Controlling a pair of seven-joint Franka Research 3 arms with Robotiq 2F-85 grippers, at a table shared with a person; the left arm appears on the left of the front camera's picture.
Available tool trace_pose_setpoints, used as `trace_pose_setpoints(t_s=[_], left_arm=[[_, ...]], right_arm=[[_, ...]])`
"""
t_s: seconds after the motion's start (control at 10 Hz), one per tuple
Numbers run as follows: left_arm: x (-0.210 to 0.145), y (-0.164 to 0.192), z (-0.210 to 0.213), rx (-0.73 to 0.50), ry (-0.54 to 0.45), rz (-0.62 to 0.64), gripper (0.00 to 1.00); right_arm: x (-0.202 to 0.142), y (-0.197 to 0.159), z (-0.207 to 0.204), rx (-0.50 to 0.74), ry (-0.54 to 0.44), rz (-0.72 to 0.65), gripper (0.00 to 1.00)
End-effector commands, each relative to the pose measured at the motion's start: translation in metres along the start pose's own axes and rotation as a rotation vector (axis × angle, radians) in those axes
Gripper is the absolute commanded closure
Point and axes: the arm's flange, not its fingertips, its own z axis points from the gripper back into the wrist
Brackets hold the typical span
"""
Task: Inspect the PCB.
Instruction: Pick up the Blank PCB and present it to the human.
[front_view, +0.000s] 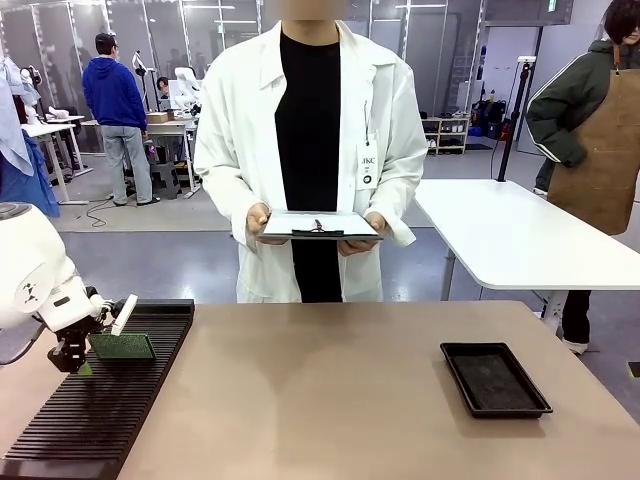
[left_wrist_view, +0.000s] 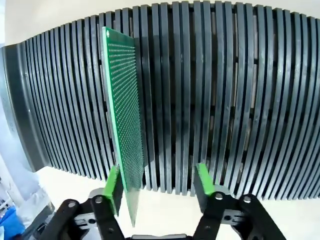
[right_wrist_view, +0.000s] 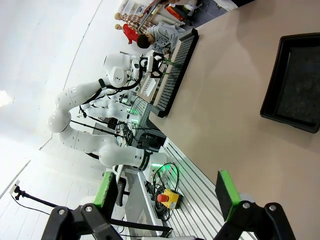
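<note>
The PCB (front_view: 122, 346) is a thin green board with a fine dotted grid, standing on edge in a slot of the black slotted rack (front_view: 100, 410) at the table's left. In the left wrist view the PCB (left_wrist_view: 125, 125) rises between the fingers of my left gripper (left_wrist_view: 158, 182), close against the left green pad (left_wrist_view: 112, 182) and far from the other pad. The jaws stand partly apart, and the left gripper (front_view: 78, 358) is closing. My right gripper (right_wrist_view: 165, 195) hangs open above the table with nothing between its fingers.
A person in a white coat stands at the far side holding a clipboard (front_view: 320, 225) with white paper. A black rectangular tray (front_view: 495, 378) lies at the right of the table, also seen as the tray (right_wrist_view: 295, 80) in the right wrist view. The rack (left_wrist_view: 225, 100) has many slats.
</note>
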Motion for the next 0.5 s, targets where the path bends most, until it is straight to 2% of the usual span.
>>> trace_pose_setpoints(t_s=[0.0, 0.1, 0.2, 0.3, 0.4], left_arm=[[0.0027, 0.0052, 0.0021, -0.004, 0.018, 0.011, 1.0], [0.003, 0.0061, 0.0029, -0.003, 0.019, 0.012, 1.0], [0.0034, 0.0069, 0.0047, -0.002, 0.023, 0.011, 0.88], [0.0038, 0.0081, 0.0059, -0.007, 0.023, 0.012, 0.97], [0.0045, 0.0087, 0.0053, -0.014, 0.018, 0.015, 1.0]], right_arm=[[0.0, 0.0009, 0.0002, 0.01, -0.008, 0.006, 0.0], [0.0, 0.0009, 0.0002, 0.01, -0.008, 0.006, 0.0], [0.0, 0.0009, 0.0002, 0.01, -0.008, 0.006, 0.0], [0.0, 0.0009, 0.0002, 0.01, -0.008, 0.006, 0.0], [0.0, 0.0009, 0.0002, 0.01, -0.008, 0.006, 0.0]])
